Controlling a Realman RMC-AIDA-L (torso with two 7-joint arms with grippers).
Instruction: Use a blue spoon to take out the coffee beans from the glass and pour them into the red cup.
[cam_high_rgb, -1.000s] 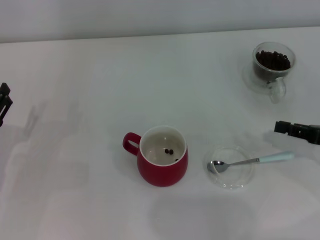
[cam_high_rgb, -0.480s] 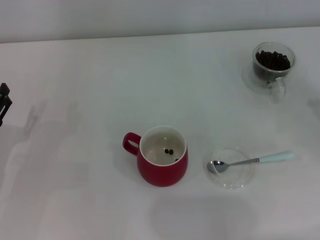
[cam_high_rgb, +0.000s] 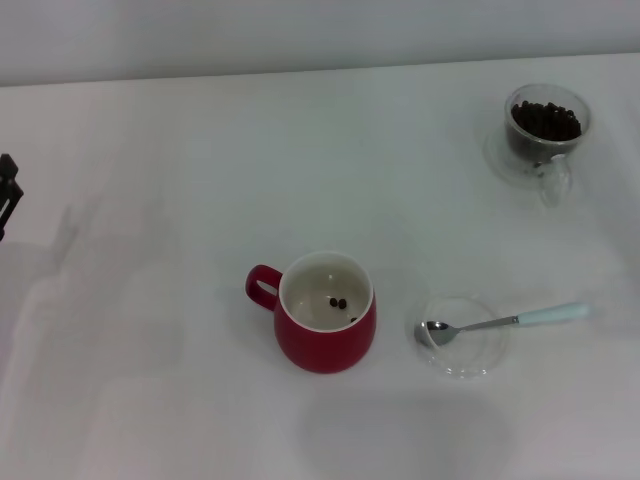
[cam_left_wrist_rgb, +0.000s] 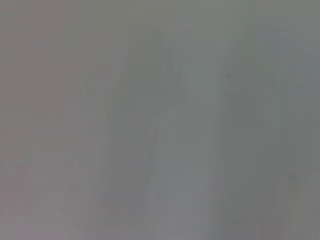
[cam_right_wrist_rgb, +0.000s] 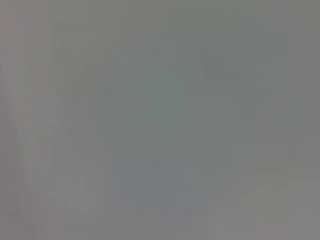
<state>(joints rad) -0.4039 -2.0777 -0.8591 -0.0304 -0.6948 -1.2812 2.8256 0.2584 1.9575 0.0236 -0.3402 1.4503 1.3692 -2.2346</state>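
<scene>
Although a few coffee beans (cam_high_rgb: 340, 303) already lie in the red cup (cam_high_rgb: 326, 330), the glass (cam_high_rgb: 546, 126), at two o'clock on the table (cam_high_rgb: 200, 180), holds nearly all its dark oval beans, so most scooping remains. The blue spoon (cam_high_rgb: 500, 322) rests unheld, metal bowl in a flat clear dish (cam_high_rgb: 462, 336) at four o'clock, just beside the glossy rounded cup. The left gripper (cam_high_rgb: 6, 192) sits at nine o'clock, jaws indeterminate; the right gripper is out of view.

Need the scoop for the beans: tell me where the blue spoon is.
In the head view, the blue spoon lies right of the red cup, its bowl resting in a flat glass dish, handle pointing right.
</scene>
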